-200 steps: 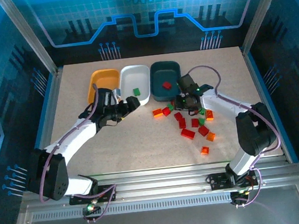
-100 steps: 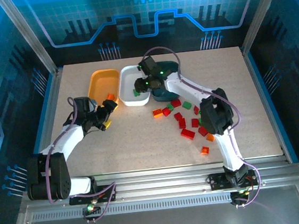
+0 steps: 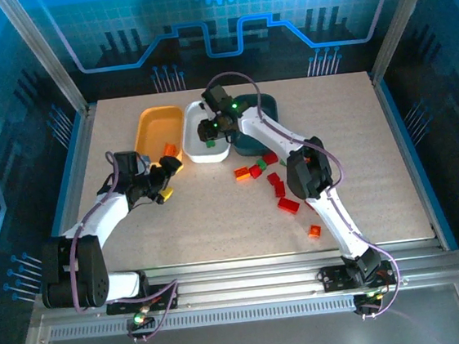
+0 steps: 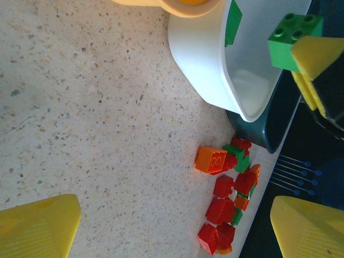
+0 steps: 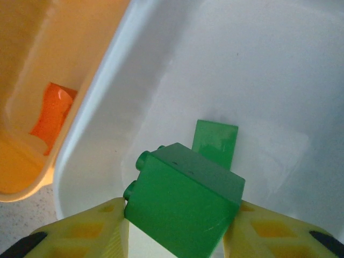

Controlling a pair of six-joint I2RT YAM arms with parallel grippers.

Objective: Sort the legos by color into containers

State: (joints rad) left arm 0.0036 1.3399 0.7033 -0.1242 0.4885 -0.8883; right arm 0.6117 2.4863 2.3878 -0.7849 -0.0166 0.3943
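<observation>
- Several loose legos (image 3: 289, 205) in red, green and orange lie on the table (image 3: 139, 247), on the near-right side of the white tray (image 3: 199, 155), well apart from it at the nearest and close to its corner at the farthest.
- My left gripper (image 3: 167, 181) hangs over bare table, near-left of the white tray; its yellow fingers (image 4: 37, 226) are spread wide with nothing between them.
- My right gripper (image 5: 183, 226) is over the near part of the white tray, pinching a green lego (image 5: 185, 204) between its two pads.
- That held green lego is tilted, its studs pointing sideways toward the orange-yellow tray (image 3: 152, 127) that sits just left of the white tray. Its long axis runs across from one pad to the other.
- One flat green lego (image 5: 215, 142) lies on the white tray's floor, just beyond the held one.
- One orange lego (image 5: 51, 115) rests in the orange-yellow tray, by the wall nearest the white tray.
- Right of the white tray, touching it, is the dark teal tray (image 3: 259, 103).
</observation>
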